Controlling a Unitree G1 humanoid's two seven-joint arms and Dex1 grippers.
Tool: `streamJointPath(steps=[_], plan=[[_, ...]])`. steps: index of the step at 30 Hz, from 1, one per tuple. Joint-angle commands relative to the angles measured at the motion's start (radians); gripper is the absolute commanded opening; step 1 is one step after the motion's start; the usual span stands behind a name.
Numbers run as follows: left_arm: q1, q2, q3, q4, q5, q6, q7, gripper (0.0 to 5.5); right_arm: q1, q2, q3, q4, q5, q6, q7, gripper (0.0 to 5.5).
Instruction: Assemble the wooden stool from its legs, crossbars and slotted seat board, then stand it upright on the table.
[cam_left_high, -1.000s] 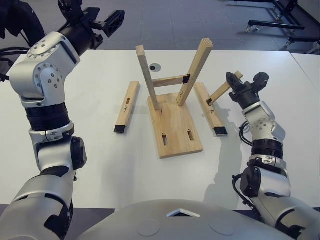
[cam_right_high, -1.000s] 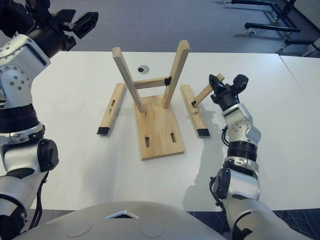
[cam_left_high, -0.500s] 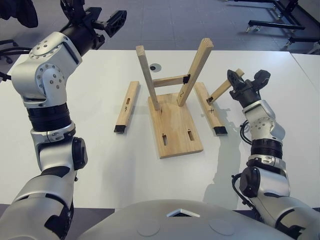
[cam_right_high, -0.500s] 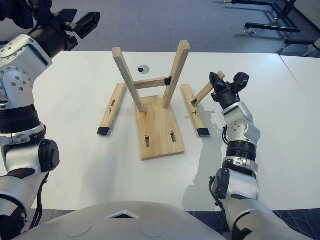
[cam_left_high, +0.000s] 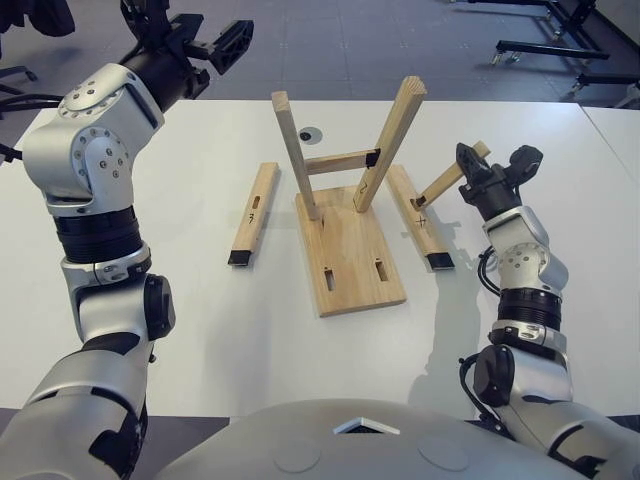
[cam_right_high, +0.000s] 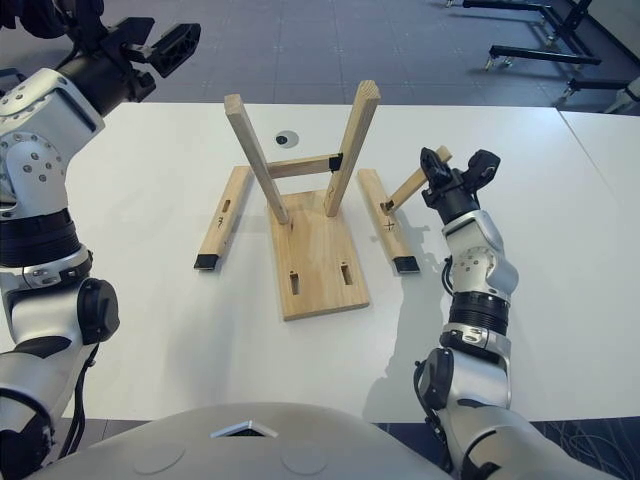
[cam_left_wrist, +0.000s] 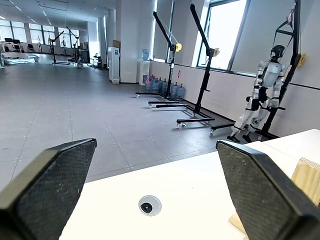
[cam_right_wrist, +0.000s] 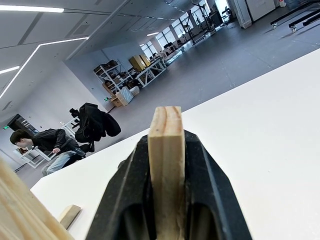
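Right gripper (cam_left_high: 476, 168) is clamped shut on a crossbar (cam_left_high: 445, 181), off to the right of the seat board (cam_left_high: 350, 265), and from the right wrist view you can see the wood pinched squarely between the two black fingers (cam_right_wrist: 210, 200). That crossbar slants down toward the seat board, its lower end meeting the loose leg (cam_left_high: 420, 225) that lies flat just right of the seat board. Seat board itself lies flat in the middle of the white table (cam_left_high: 200, 300). Two legs rise from its far end: one (cam_left_high: 297, 155) at the left corner, leaning away to the left, and one (cam_left_high: 390, 140) at the right corner, leaning right. A fitted crossbar (cam_left_high: 340, 161) bridges them partway up. Two slots (cam_left_high: 329, 277) sit open at the seat board's near end. Another loose leg (cam_left_high: 253, 213) lies flat to the left of the seat board, apart from it. Left gripper (cam_left_wrist: 156, 150) is up high, beyond the seat board's far left, fingers spread wide and holding nothing.
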Motion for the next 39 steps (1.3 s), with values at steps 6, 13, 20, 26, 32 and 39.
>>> streamJointPath(steps=[6, 13, 20, 26, 32, 39], plan=[[0.013, -0.001, -0.005, -0.005, 0.000, -0.002, 0.002, 4.38, -0.025, 0.005, -0.001, 0.051, -0.008, -0.025, 0.006, 0.39], [0.010, -0.004, -0.010, -0.004, 0.001, -0.002, 0.003, 4.38, -0.017, 0.022, 0.011, 0.103, -0.032, -0.068, 0.001, 0.39], [0.016, -0.005, -0.012, -0.012, 0.004, -0.004, 0.011, 4.38, 0.033, 0.013, 0.148, -0.035, -0.157, -0.073, -0.031, 0.39], [0.020, -0.007, -0.005, -0.014, 0.004, -0.005, 0.020, 4.38, 0.135, 0.039, 0.338, -0.203, -0.350, -0.087, -0.104, 0.39], [0.020, -0.005, 0.001, -0.017, 0.002, -0.005, 0.024, 4.38, 0.215, 0.068, 0.326, -0.099, -0.395, -0.211, -0.145, 0.39], [0.020, -0.005, -0.001, -0.014, 0.003, -0.005, 0.027, 4.38, 0.262, 0.016, 0.327, 0.009, -0.489, -0.364, -0.175, 0.39]])
